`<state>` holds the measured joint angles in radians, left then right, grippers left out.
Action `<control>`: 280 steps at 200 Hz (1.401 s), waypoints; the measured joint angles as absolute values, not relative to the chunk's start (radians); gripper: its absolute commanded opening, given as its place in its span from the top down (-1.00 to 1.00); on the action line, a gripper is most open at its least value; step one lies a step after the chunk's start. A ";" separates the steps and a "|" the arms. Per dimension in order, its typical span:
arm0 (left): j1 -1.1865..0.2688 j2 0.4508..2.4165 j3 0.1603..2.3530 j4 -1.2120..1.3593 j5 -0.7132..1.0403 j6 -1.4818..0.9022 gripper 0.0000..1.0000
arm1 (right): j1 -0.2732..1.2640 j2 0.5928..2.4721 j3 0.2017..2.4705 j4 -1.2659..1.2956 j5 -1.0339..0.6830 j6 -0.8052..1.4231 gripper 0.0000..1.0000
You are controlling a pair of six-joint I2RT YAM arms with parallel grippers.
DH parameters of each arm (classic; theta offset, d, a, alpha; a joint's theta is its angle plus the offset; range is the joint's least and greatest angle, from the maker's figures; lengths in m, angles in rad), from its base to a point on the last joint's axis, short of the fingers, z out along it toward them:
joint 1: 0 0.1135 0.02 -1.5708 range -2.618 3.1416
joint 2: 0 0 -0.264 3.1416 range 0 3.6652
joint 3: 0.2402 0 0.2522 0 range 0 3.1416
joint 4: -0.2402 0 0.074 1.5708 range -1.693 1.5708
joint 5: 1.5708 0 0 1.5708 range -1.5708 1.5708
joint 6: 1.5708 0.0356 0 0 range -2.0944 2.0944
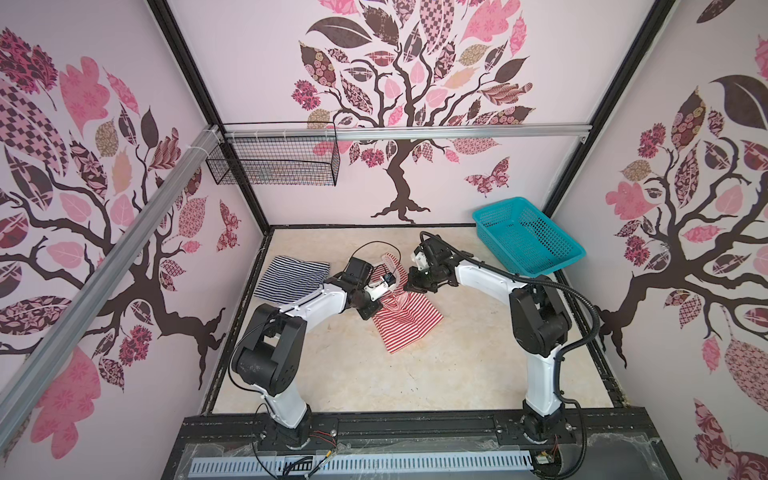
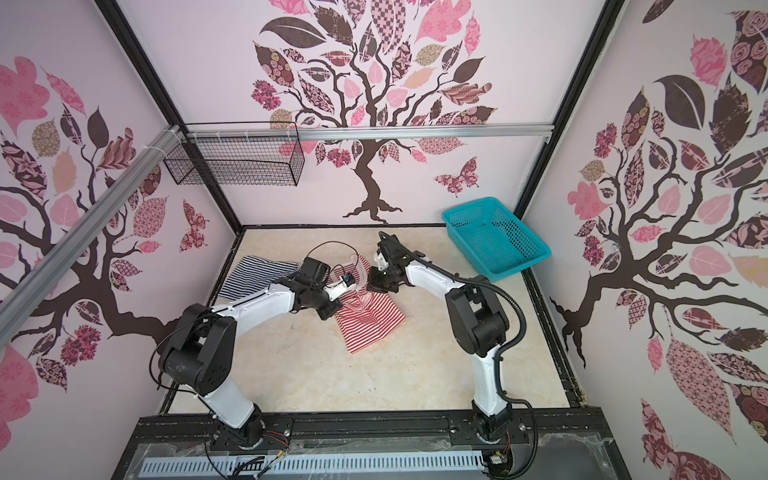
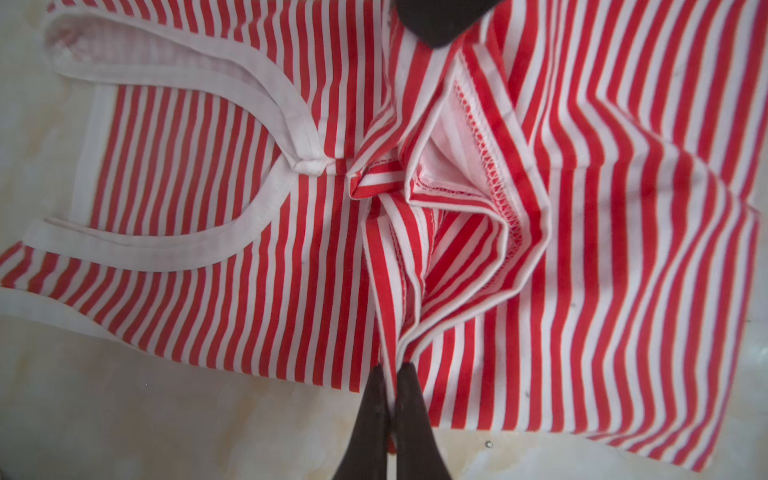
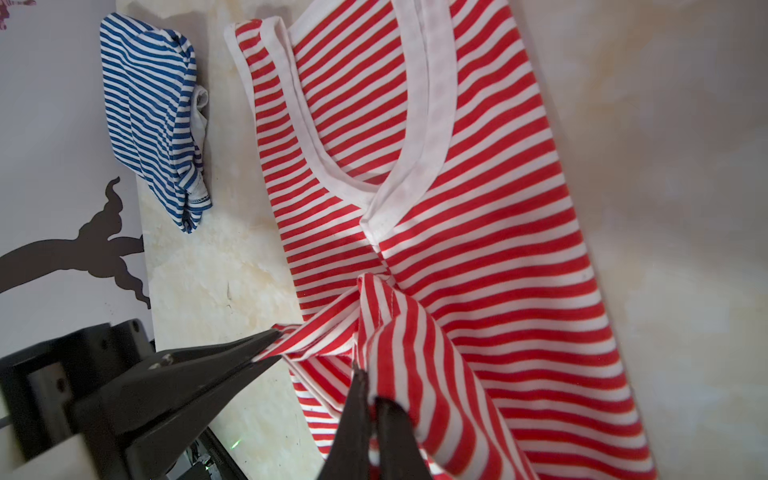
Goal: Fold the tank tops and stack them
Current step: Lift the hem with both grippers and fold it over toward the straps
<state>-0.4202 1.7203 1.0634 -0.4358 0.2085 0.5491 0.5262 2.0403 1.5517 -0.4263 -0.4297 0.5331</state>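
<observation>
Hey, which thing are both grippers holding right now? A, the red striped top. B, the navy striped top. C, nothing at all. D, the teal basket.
A: the left gripper and the right gripper each have their jaws shut on bunched cloth of the red-and-white tank top; the navy-and-white tank top lies apart from both.

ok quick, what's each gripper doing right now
left gripper: shut on the red-and-white tank top
right gripper: shut on the same red-and-white tank top
</observation>
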 measured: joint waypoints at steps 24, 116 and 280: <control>-0.417 1.750 1.063 -0.430 0.179 0.546 0.99 | 0.512 2.076 1.571 -0.431 -0.443 0.526 1.00; -0.336 1.705 1.066 -0.363 0.172 0.487 0.95 | 0.454 2.098 1.572 -0.410 -0.514 0.540 1.00; -0.333 1.935 1.250 -0.332 -0.037 0.418 0.44 | 0.438 2.255 1.655 -0.334 -0.572 0.617 0.08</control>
<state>-0.3332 1.9350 1.2499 -0.3325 -0.0372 0.4179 0.4381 2.2551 1.6554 -0.3336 -0.5716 0.6167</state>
